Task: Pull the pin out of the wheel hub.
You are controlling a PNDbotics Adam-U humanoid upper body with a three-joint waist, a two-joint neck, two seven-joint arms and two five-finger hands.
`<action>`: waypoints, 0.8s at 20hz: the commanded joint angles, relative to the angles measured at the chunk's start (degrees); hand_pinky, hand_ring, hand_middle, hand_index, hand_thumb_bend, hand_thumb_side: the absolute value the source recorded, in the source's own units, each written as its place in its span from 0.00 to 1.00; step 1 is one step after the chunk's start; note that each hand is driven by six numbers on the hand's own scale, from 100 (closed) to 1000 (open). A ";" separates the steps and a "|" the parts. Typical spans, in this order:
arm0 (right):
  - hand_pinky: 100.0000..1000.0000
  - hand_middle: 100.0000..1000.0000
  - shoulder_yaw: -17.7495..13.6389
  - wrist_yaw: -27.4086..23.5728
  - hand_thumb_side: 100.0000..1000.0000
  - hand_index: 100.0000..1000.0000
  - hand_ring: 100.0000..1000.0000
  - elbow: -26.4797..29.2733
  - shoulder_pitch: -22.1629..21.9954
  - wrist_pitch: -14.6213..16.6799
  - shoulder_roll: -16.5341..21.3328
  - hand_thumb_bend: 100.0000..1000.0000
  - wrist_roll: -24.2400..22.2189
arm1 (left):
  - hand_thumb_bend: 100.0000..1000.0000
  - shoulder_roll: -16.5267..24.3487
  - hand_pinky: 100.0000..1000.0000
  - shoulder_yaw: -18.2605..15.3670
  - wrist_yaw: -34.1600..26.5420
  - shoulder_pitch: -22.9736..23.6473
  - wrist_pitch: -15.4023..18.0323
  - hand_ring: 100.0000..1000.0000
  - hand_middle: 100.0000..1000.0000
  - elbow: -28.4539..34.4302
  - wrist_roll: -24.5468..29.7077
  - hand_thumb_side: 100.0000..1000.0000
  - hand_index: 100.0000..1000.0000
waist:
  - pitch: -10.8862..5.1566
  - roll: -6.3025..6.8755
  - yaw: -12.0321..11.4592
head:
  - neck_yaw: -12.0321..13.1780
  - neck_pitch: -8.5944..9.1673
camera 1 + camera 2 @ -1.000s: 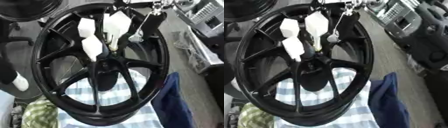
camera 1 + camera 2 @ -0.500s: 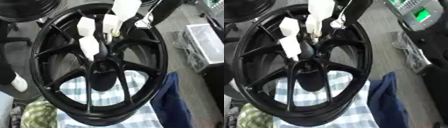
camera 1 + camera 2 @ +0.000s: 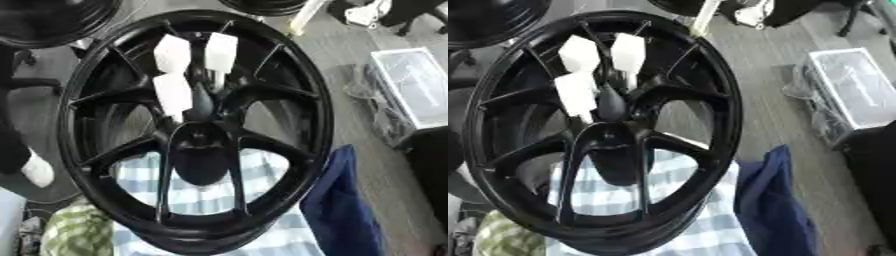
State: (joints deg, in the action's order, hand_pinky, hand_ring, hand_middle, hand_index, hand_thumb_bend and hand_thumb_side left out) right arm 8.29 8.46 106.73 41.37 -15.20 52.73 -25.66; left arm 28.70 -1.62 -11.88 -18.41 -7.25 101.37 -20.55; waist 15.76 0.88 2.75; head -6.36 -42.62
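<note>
Though reaching in over the far right of the wheel a second ago and half a second ago, now drawn back in both views: the right hand at the top right beyond the far rim, no left hand anywhere, so cannot tell whether open or curled round anything. Leaves the right hand and grey floor beyond the far rim.

Looks down on the same black wheel, tilted up on a checked cloth, with the hub near the middle. Shows three white blocks just beyond the hub among the far spokes, sitting much as before: two side by side, one nearer and to the left. Cannot pick out the pin itself among them or at the hub.

Also shows a pale stick beyond the far rim, apart from the wheel. Cannot say what that is.

Means, as a judgement, one of two things. Either points to the pull as done and the pin carried off out of view, or points to a retreat with nothing taken. Favours the first on these views alone, with a fourth white block lifted out of the wheel. Calls for a closer look at the hub before counting the task finished.

Elsewhere: a blue cloth at the near right and a clear box on the floor at the right.
</note>
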 commanded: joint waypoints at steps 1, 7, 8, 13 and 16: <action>0.68 0.40 -6.28 -0.81 0.00 0.49 0.43 1.13 -3.50 -1.10 5.09 0.19 5.79 | 1.00 1.82 0.86 -0.95 0.18 -0.17 0.16 0.75 0.81 1.19 -0.37 0.50 0.76 | -0.98 0.01 0.24 | 0.44 0.83; 0.68 0.41 -16.44 1.02 0.00 0.50 0.44 -0.94 -15.69 -2.90 7.01 0.17 16.65 | 1.00 1.97 0.86 -1.52 0.26 0.18 0.27 0.75 0.81 1.31 -0.96 0.50 0.76 | -0.72 0.14 1.18 | 1.42 0.89; 0.68 0.42 -17.87 1.93 0.00 0.51 0.45 -1.49 -17.78 -3.11 6.80 0.18 17.99 | 1.00 1.99 0.86 -1.60 0.27 0.24 0.28 0.75 0.81 1.33 -1.06 0.50 0.76 | -0.68 0.15 1.32 | 1.61 0.91; 0.75 0.58 -23.38 7.57 0.00 0.67 0.60 -5.05 -27.25 -3.44 3.86 0.35 20.55 | 1.00 2.21 0.86 -2.00 0.28 0.54 0.34 0.75 0.81 1.35 -1.51 0.50 0.76 | -0.62 0.18 1.87 | 2.45 0.91; 0.80 0.75 -25.22 10.34 0.00 0.80 0.76 -6.75 -30.22 -2.43 2.20 0.44 20.36 | 1.00 2.22 0.86 -2.08 0.24 0.60 0.34 0.75 0.81 1.33 -1.62 0.50 0.76 | -0.66 0.14 2.13 | 2.66 0.92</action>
State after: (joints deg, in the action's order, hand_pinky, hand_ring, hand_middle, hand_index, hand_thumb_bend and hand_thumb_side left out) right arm -15.17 17.47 100.42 10.91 -17.98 53.88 -5.51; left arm 28.78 -2.97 -11.65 -17.57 -6.99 101.70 -21.88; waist 15.90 1.22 4.85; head -3.92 -42.20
